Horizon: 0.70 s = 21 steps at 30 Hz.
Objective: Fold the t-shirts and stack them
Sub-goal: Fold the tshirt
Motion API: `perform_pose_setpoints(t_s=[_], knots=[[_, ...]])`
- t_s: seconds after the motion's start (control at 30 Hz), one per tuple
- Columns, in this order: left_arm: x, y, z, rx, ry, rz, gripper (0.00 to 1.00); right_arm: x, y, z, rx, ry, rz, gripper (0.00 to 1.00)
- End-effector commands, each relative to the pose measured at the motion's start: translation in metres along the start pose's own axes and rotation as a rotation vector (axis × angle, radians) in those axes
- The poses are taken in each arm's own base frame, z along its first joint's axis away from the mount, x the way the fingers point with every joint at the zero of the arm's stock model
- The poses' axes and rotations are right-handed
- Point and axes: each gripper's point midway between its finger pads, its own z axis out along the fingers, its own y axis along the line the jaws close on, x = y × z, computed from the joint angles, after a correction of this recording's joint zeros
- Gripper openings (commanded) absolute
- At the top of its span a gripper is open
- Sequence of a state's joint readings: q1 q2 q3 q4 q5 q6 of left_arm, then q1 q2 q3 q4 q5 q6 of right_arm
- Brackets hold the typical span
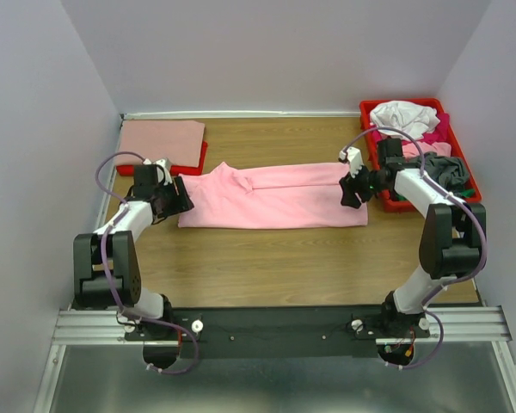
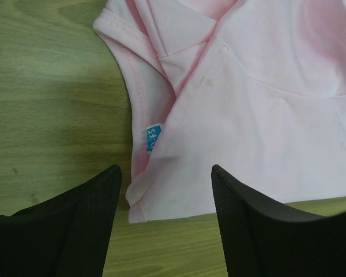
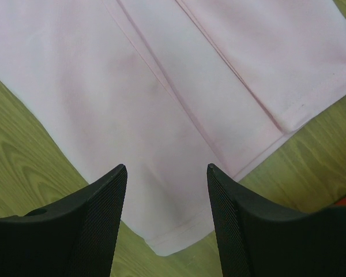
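Wood-grain counter (image 1: 267,258) fills the space between pale walls, and a light pink shirt (image 1: 275,202) lies flat across its middle, folded lengthwise into a long strip. The left fingers (image 2: 75,231) stand spread just above the shirt's collar end, near its small blue label (image 2: 153,138), pinching nothing. The right fingers (image 3: 259,231) stand spread over the shirt's hem corner, also gripping nothing. Beyond the collar end, toward the back wall, a folded salmon shirt (image 1: 162,138) rests flat. Beyond the hem end sits a red tray (image 1: 365,110) holding a crumpled white shirt (image 1: 404,116), a magenta one (image 1: 434,133) and a grey one (image 1: 451,172).
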State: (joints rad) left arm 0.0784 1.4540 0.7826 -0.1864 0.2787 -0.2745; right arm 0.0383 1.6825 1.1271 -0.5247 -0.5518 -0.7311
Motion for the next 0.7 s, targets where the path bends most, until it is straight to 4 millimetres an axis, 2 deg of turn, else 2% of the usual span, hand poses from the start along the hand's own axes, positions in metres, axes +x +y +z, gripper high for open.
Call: perform_pose_setpoints(t_s=[0.0, 0.13, 0.23, 0.3, 0.57, 0.67], knots=[[0.003, 0.001, 0.01, 0.027, 0.021, 0.01, 0.69, 0.008, 0.013, 0.007, -0.057, 0.01, 0.025, 0.65], [0.007, 0.001, 0.013, 0.032, 0.037, 0.008, 0.6, 0.009, 0.015, 0.006, -0.061, 0.01, 0.025, 0.65], [0.005, -0.001, 0.012, 0.041, 0.032, 0.01, 0.58, 0.009, 0.015, 0.007, -0.061, 0.011, 0.021, 0.65], [0.006, -0.003, 0.011, 0.049, 0.033, 0.008, 0.5, 0.009, 0.015, 0.007, -0.06, 0.012, 0.023, 0.65], [0.006, -0.009, -0.007, 0.053, 0.014, -0.005, 0.24, 0.011, 0.015, 0.008, -0.059, 0.019, 0.025, 0.65], [0.005, -0.013, -0.014, 0.062, 0.008, -0.032, 0.23, 0.013, 0.009, 0.006, -0.03, 0.036, 0.025, 0.65]])
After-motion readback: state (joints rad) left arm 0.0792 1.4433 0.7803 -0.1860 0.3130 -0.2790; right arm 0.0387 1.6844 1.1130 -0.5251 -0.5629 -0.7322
